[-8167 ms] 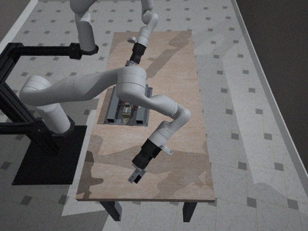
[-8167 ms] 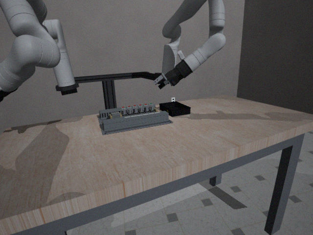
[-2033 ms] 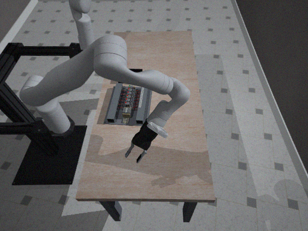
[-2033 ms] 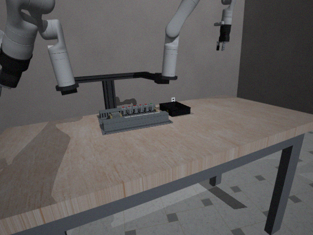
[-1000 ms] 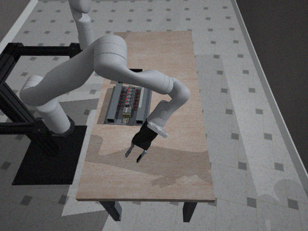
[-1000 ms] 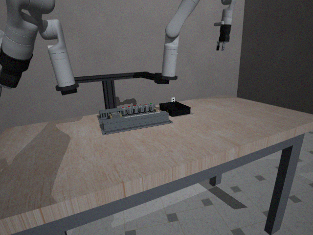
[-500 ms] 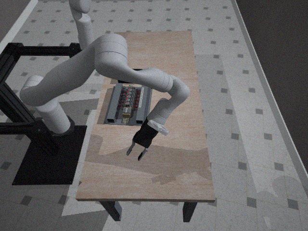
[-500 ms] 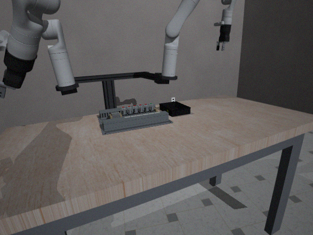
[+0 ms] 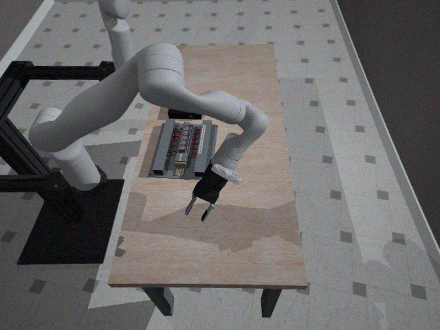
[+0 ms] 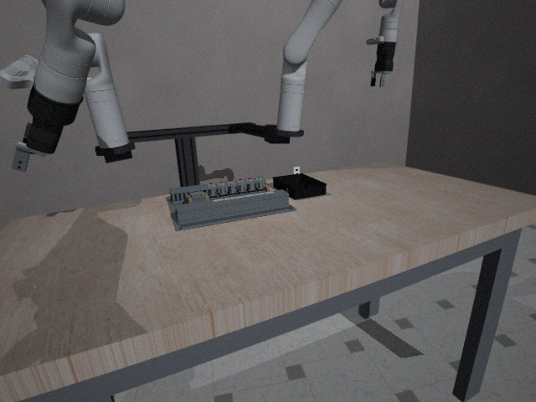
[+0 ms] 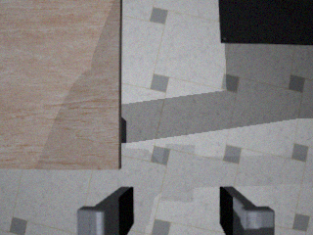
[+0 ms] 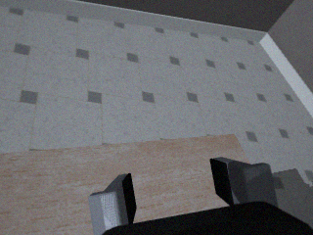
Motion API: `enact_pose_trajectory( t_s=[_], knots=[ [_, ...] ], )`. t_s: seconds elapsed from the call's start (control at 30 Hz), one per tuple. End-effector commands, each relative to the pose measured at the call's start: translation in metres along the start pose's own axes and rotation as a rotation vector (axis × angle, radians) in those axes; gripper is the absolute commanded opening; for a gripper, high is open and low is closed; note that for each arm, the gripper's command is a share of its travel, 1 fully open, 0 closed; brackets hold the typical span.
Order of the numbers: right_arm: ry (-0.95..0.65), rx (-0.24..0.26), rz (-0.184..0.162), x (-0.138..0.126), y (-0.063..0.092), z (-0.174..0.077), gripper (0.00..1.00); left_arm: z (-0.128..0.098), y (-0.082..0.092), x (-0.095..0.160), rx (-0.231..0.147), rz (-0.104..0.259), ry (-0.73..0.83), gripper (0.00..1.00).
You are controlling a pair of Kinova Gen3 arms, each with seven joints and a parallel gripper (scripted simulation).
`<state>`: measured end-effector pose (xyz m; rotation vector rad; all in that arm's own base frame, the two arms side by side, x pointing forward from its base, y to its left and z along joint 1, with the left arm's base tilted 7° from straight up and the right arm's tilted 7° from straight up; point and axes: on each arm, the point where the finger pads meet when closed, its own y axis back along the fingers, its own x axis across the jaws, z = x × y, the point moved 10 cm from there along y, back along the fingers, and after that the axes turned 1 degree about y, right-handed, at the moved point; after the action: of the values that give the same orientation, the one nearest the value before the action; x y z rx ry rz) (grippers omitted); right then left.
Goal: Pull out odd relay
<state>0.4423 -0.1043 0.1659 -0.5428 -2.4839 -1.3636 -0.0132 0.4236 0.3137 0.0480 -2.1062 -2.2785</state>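
Standing upright in the relay panel (image 9: pixel 162 149) (image 10: pixel 234 209), the green-buttoned relay (image 9: pixel 185 124) (image 10: pixel 259 183) occupied the end of the row nearest the black parts tray (image 9: pixel 184 114) (image 10: pixel 299 186). Also in the row: 5 red-buttoned relays (image 9: pixel 182 137) (image 10: pixel 231 187), upright, their tops in an even line. Relay panel: grey, lying flat on the worktop (image 9: pixel 227 269) (image 10: pixel 302 260) (image 11: pixel 54 73) (image 12: pixel 49 196), with 2 long grey ducts flanking the row. Terminal block (image 9: pixel 181 160) (image 10: pixel 198 197): 1, beige and grey, at the opposite end of the row from the green button. Black parts tray: 1, open-topped, resting on the worktop near the panel's green-button end; its interior was only partly visible. White plate (image 10: pixel 296 170): 1, small, dark-marked, seen behind the tray in the exterior view.

Left tool (image 10: pixel 377 81) (image 11: pixel 176 211): pointed down, well apart from the panel, its 2 fingers wide open with nothing between them. Its wrist view took in a corner of the worktop, patterned floor and part of a black mat (image 9: pixel 71 227) (image 11: pixel 266 20). Right tool (image 9: pixel 194 217) (image 10: pixel 20 166) (image 12: pixel 172 188): tilted, raised above the worktop on the terminal-block side of the panel, its 2 fingers likewise spread wide and holding nothing.

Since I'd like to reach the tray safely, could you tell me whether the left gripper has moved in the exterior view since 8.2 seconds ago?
Yes: up and rightward, away from the tray; the left gripper.
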Motion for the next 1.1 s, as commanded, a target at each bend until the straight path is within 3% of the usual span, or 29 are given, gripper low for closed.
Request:
enact_pose_trajectory(
  t_s=[0.0, 0.13, 0.57, 0.63, 1.07],
  knots=[
    [-0.002, -0.003, -0.019, 0.0, 0.004, 0.009, 0.98, 0.0, 0.001, 0.0, -0.002, 0.0, 0.0, 1.0],
    [-0.002, -0.006, -0.031, -0.001, 0.006, 0.016, 0.98, 0.0, 0.001, 0.0, -0.002, 0.0, 0.0, 1.0],
    [-0.006, -0.037, -0.13, 0.001, 0.025, 0.076, 0.98, 0.0, 0.001, 0.0, -0.002, 0.0, 0.0, 1.0],
    [-0.006, -0.037, -0.13, 0.001, 0.025, 0.076, 0.98, 0.0, 0.001, 0.0, -0.002, 0.0, 0.0, 1.0],
    [-0.011, -0.094, -0.242, 0.014, 0.045, 0.151, 0.98, 0.0, 0.001, 0.0, -0.002, 0.0, 0.0, 1.0]
  ],
)
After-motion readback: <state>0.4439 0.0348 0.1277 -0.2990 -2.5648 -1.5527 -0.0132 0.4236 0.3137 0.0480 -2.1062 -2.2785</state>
